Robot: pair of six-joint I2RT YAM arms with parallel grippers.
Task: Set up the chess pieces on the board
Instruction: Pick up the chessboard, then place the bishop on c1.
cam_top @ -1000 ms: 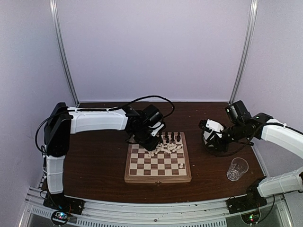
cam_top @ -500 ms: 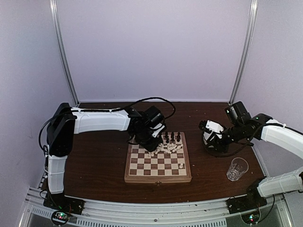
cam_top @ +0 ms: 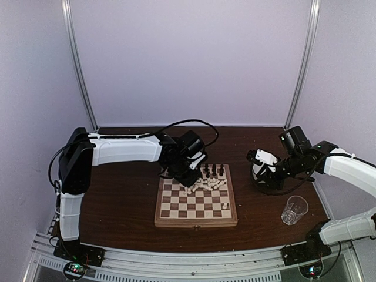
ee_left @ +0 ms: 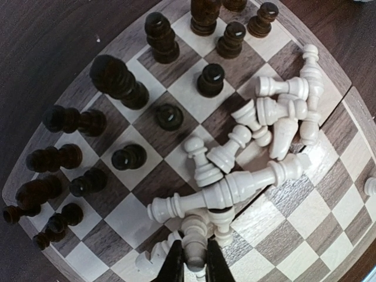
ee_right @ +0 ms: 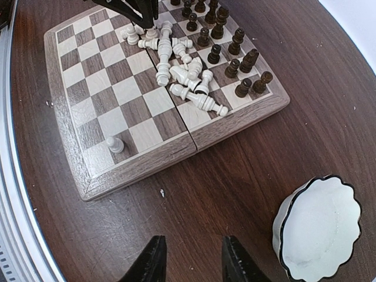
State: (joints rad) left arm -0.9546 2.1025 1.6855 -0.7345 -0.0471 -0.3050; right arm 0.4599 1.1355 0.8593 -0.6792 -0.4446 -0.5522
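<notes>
A: Closed in since a second ago: left gripper [ee_left: 194, 248] now pinches one white piece [ee_left: 195, 256] at the edge of the toppled white heap [ee_left: 276, 117] on the board [cam_top: 197, 222].
B: Dark pieces [ee_left: 161, 38]?
A: Along the far rows.
B: Right gripper [ee_right: 194, 258]?
A: Jaws spread, empty, over the table [ee_right: 235, 194] beside the bowl [ee_right: 320, 226].

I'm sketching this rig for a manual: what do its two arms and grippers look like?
Both the left arm and right arm have white shells with black joints. A black cable loops above the left one. Each gripper's fingers are slim, black and tapered.
</notes>
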